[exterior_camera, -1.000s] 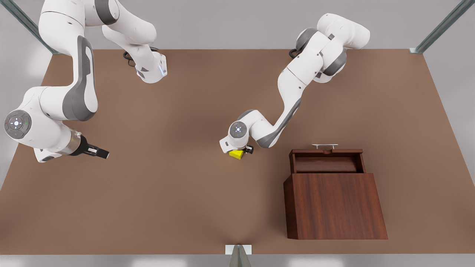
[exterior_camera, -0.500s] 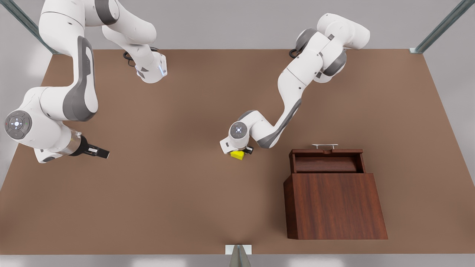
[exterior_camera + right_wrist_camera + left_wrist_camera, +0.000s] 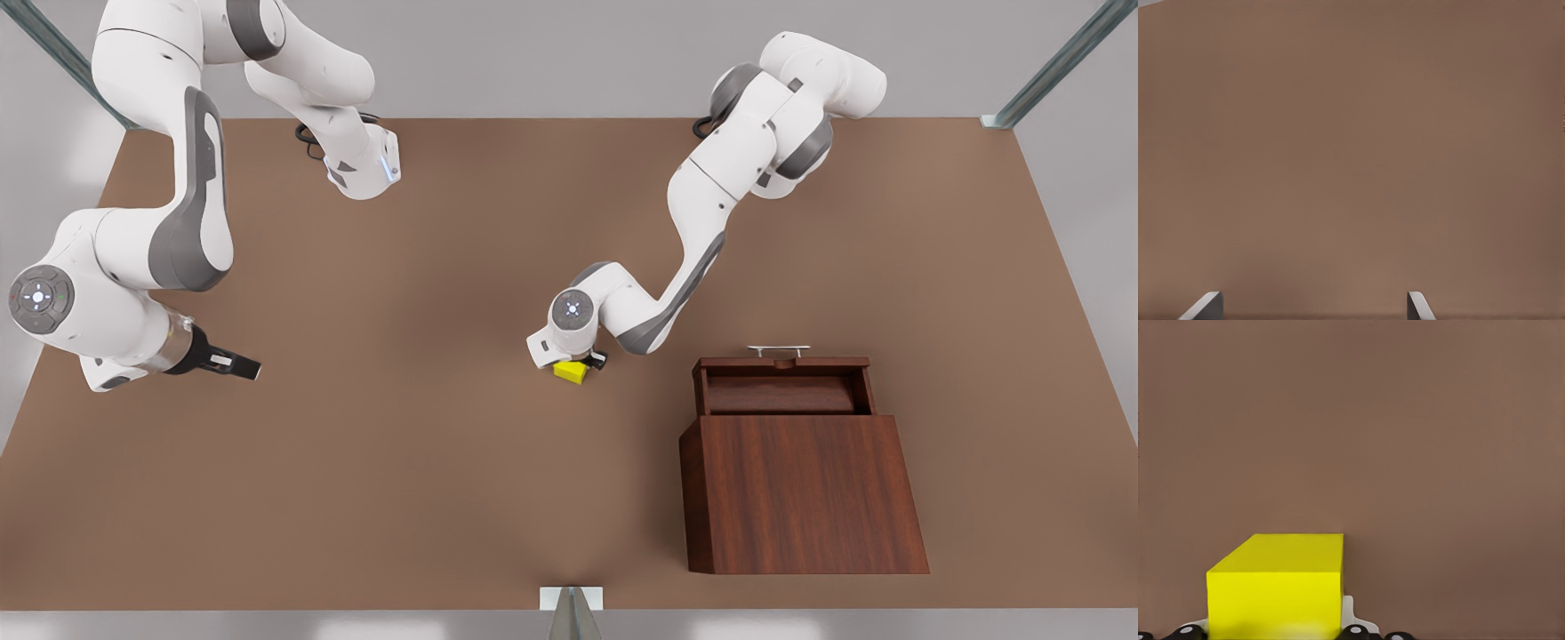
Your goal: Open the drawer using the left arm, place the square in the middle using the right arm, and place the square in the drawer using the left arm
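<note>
We saw the left pincer [image 3: 580, 364] at the middle of the table [image 3: 427, 462], pinching the square [image 3: 570, 372] — the yellow cube sat between its fingers just over the brown surface. The drawer [image 3: 782, 387] stood pulled out at the cabinet [image 3: 800, 493], to the front view's right. The right pincer [image 3: 238, 364] waited far off at the front view's left — its fingertips [image 3: 1205, 307] spread apart over bare table.

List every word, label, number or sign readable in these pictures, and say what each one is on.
None: there is no readable text.
The round wrist caps of both arms carry small button icons, not letters.
The cabinet, the drawer, the yellow square and the table are unmarked.
</note>
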`<state>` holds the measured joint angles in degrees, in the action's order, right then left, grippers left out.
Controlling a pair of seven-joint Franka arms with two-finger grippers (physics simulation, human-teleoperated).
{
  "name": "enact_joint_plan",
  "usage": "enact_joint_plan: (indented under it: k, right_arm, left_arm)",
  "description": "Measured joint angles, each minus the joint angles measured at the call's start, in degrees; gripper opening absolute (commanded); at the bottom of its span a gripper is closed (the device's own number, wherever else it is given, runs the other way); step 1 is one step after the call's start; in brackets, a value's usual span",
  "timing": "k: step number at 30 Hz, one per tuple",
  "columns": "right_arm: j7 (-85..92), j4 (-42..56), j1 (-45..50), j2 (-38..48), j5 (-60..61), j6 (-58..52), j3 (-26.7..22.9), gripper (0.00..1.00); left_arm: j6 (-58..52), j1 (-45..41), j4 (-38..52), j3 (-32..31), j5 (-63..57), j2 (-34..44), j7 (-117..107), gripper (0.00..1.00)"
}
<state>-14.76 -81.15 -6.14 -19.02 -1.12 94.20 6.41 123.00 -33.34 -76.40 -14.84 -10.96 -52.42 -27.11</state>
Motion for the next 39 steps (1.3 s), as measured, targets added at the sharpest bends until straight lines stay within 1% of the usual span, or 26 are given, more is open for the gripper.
enact_joint_plan:
  k: [3, 17, 21, 26, 37, 39]
  right_arm:
    - [0.1, 0.0, -0.1, 0.0, 0.0, 0.0, 0.0, 1.0]
    - [0.4, 0.0, 0.2, -0.1, 0.3, 0.0, 0.0, 1.0]
    - [0.5, 0.0, 0.1, -0.2, 0.4, 0.1, 0.0, 1.0]
    - [0.5, 0.0, 0.2, -0.3, 0.3, 0.1, 0.0, 1.0]
    - [0.6, 0.0, 0.1, -0.3, 0.3, 0.2, 0.0, 1.0]
    - [0.6, 0.0, 0.1, -0.3, 0.3, 0.2, 0.0, 1.0]
  left_arm:
    - [-0.2, 0.0, 0.0, 0.0, 0.0, 0.0, 0.0, 0.74]
    - [-1.0, 0.0, 0.0, 0.1, -0.2, 0.4, -0.4, 0.73]
    - [-1.9, -1.9, 0.1, 1.6, 0.5, 2.1, -0.5, 0.73]
    - [-5.0, 0.0, 0.1, 1.7, 2.2, 7.4, -0.5, 0.73]
    - [-16.1, 14.8, -0.2, 1.6, 5.4, 25.5, -0.4, 0.73]
    - [-18.4, 16.4, -1.4, 3.4, 6.9, 28.5, -0.4, 0.73]
